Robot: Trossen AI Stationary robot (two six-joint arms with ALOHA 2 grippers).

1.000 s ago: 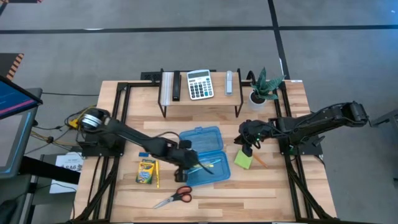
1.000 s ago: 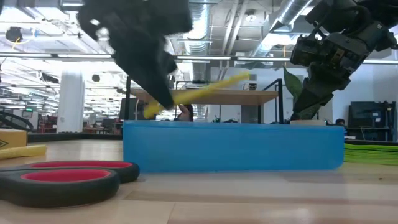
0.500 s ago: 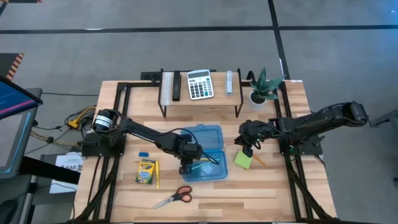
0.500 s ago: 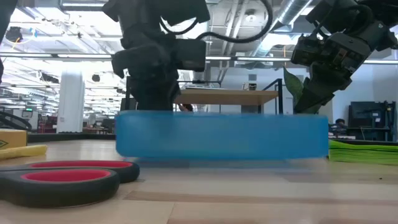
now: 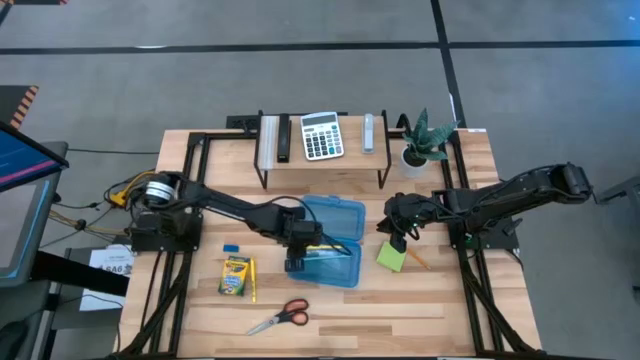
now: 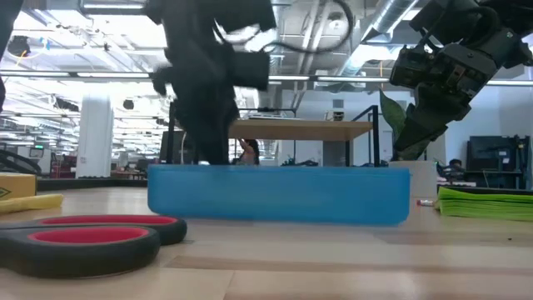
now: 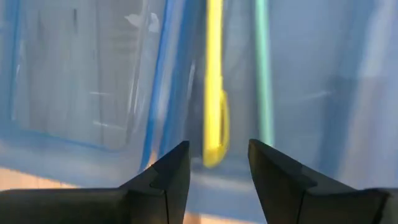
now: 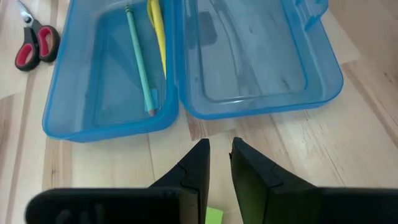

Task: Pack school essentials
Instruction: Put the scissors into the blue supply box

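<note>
Low view: open blue plastic pencil case (image 6: 279, 194) hides its own contents — wall blocks them. Red-handled scissors (image 8: 32, 38) cut off at right wrist view's edge.

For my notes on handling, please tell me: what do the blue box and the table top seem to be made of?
Blue box: probably translucent plastic with a smooth, slightly glossy finish; the wood grain shows faintly through its floor, and its corners are rounded as if moulded. Table top: light wood, apparently planks, matte; visible grain lines and seams between the boards.
</note>
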